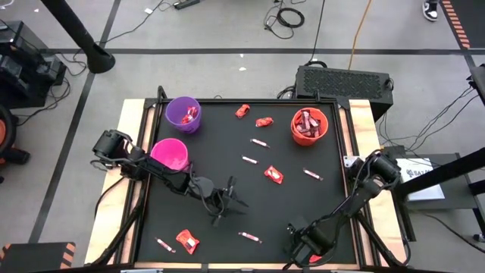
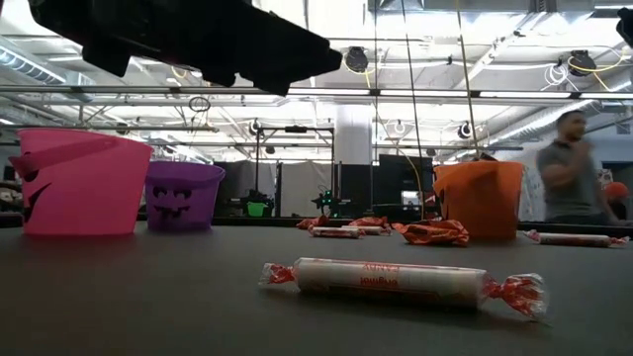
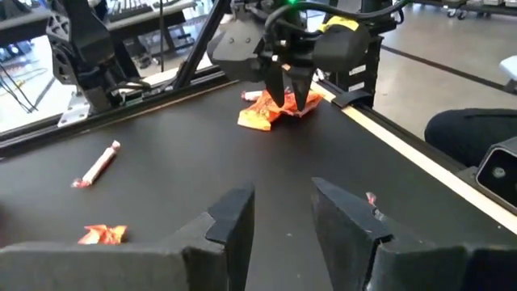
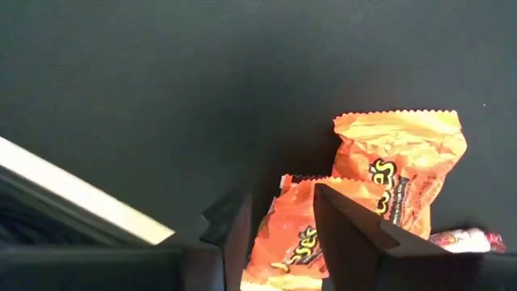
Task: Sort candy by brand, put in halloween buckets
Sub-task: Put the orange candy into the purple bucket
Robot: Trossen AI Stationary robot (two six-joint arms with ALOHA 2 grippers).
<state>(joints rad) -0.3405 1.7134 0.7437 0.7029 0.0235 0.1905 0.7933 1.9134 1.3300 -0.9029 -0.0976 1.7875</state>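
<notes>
Sorting bench from above, seen mid-task. Left gripper (image 1: 227,199) hanging low over the black mat (image 1: 220,155) just toward 7 o'clock of centre, fingers (image 3: 234,218) parted by a clear gap and holding nothing. Right gripper (image 1: 309,244) down at the mat's 5 o'clock edge, set over a Reese's packet (image 4: 300,242) (a second orange packet (image 4: 400,170) touching it, partly overlapped); impossible to tell whether that packet is clamped or merely straddled. Purple bucket (image 1: 173,114) at 11 o'clock with a few red sweets inside, pink bucket (image 1: 170,155) at 9 o'clock beside the left arm, orange bucket (image 1: 295,130) at 1 o'clock with dark red bars in it. Candy scattered loose between them: red packets (image 1: 273,174) right of centre and at 7 o'clock, thin sticks across the middle. Nearest the low camera, a wrapped roll sweet (image 2: 391,280) lying flat, red twisted ends. Beyond the table, a person (image 2: 572,163) standing at the right.
</notes>
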